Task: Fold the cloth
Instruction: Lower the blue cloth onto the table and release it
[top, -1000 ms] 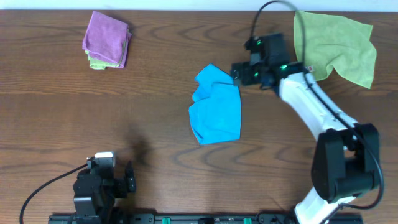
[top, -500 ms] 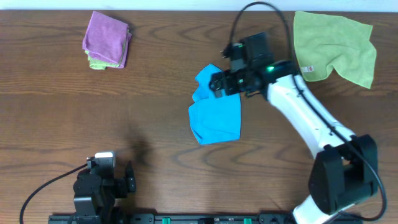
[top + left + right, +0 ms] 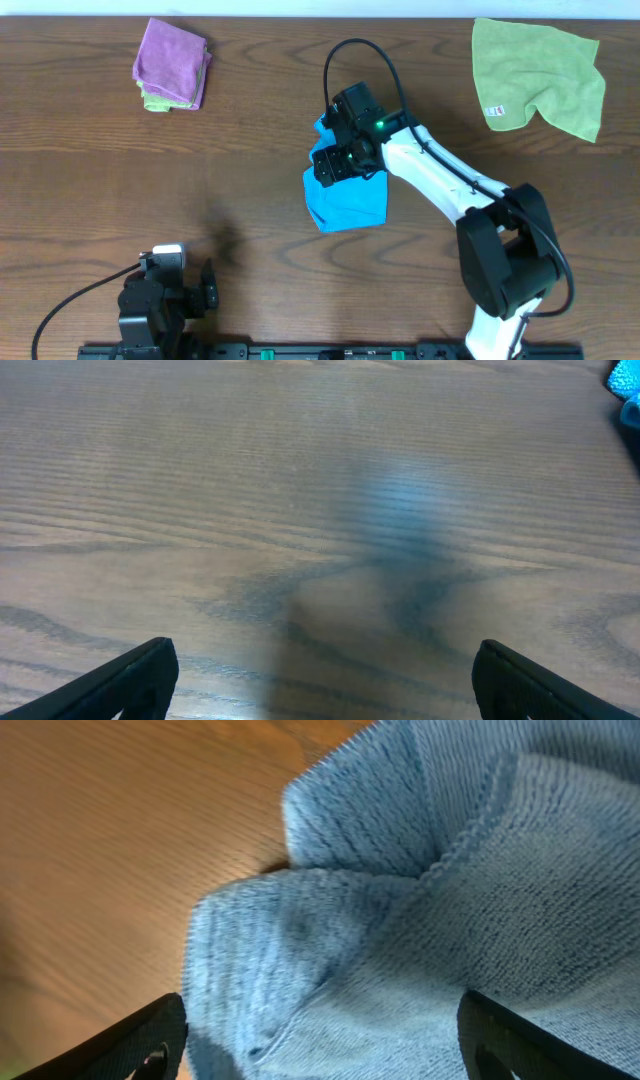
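Brown wood-grain table (image 3: 250, 150) with a smooth, matte top fills every view, and on it lie three separate lots of fabric, with two robot arms, one at each side. The cloth (image 3: 350, 200), a single bright sky-blue piece, sits a little right of the table's middle, well apart from the others. It is soft and loosely crumpled, several rounded folds overlapping, and the right wrist view shows a fine ribbed microfibre weave with a stitched hem. Its outline is an uneven wedge: the long axis runs from the far edge of the table toward the near edge, with the narrower, pointed end far and the broader end near. One yellow-green cloth (image 3: 540, 70) lies spread and rumpled at the far right, with one small white tag (image 3: 491, 111) on its near-left corner. One purple cloth (image 3: 172, 68) is folded into a squarish pad at the far left, a sliver of yellow-green fabric peeking from under it. The right gripper (image 3: 320, 1045) hangs over the far half of the blue cloth, fingers spread wide to either side of a raised fold, not closed on it. The left gripper (image 3: 320, 690) stands near the front-left edge, fingers likewise wide apart over bare wood.
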Motion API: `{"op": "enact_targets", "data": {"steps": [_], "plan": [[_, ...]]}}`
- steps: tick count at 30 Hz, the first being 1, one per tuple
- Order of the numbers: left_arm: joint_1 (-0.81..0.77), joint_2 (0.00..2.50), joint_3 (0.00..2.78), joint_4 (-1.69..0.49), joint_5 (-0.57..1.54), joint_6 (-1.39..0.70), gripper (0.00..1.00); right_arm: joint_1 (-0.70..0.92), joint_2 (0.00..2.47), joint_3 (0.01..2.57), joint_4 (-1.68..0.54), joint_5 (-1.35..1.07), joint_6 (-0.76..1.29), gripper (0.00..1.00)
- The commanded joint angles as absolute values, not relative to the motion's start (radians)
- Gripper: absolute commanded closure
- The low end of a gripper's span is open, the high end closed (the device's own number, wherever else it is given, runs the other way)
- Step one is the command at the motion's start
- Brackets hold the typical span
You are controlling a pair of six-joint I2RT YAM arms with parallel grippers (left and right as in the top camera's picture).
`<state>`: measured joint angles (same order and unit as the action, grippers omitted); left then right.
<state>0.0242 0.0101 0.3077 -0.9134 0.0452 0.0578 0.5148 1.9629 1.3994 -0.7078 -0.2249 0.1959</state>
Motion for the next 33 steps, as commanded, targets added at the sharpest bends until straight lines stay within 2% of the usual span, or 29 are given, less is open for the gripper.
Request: {"op": "enact_targets", "data": {"steps": [1, 9, 13, 27, 33], "plan": [[0.026, 0.004, 0.300, -0.969, 0.023, 0.086, 0.05, 0.521, 1.984, 1.411, -0.708, -0.206, 0.224, 0.15], [0.026, 0.004, 0.300, -0.969, 0.023, 0.086, 0.05, 0.526, 2.015, 1.411, -0.697, -0.153, 0.239, 0.22], [0.026, 0.004, 0.300, -0.969, 0.024, 0.086, 0.05, 0.528, 2.015, 1.411, -0.687, -0.133, 0.244, 0.30], [0.026, 0.004, 0.300, -0.969, 0.023, 0.086, 0.05, 0.531, 2.045, 1.411, -0.672, -0.120, 0.258, 0.34], [0.026, 0.004, 0.300, -0.969, 0.024, 0.086, 0.05, 0.532, 2.048, 1.411, -0.670, -0.110, 0.262, 0.62]]}}
